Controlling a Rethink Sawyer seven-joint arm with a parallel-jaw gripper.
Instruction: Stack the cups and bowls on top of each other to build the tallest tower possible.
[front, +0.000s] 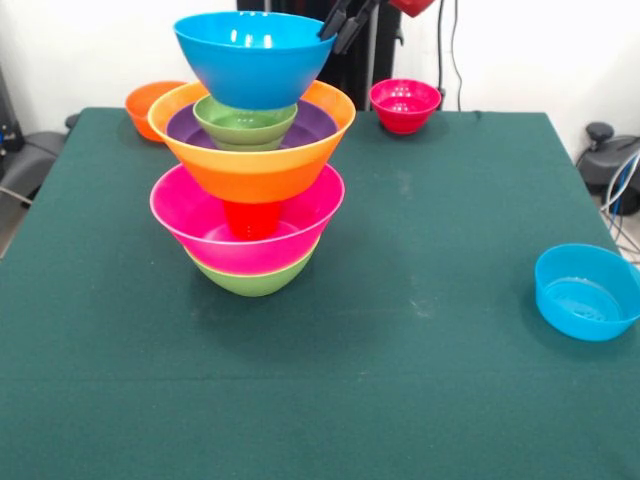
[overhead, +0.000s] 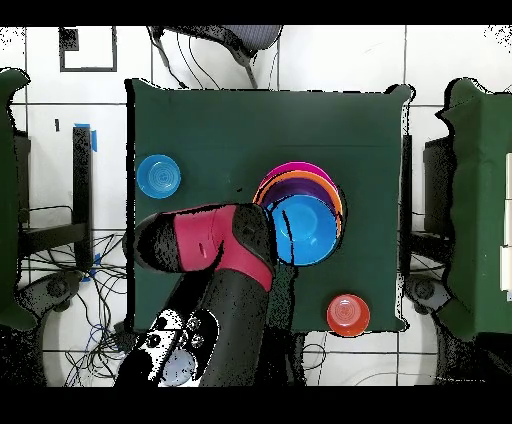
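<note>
Green cloth covers the table (front: 420, 330), and I see the tower (front: 250, 190) left of centre toward the far edge: green bowl lowest, pink, red cup (front: 252, 218), orange bowl, purple, small green, blue bowl (front: 252, 58) on top. My gripper (front: 345, 25) sits at its rim, fingers close together; whether they pinch it, I can't tell.
</note>
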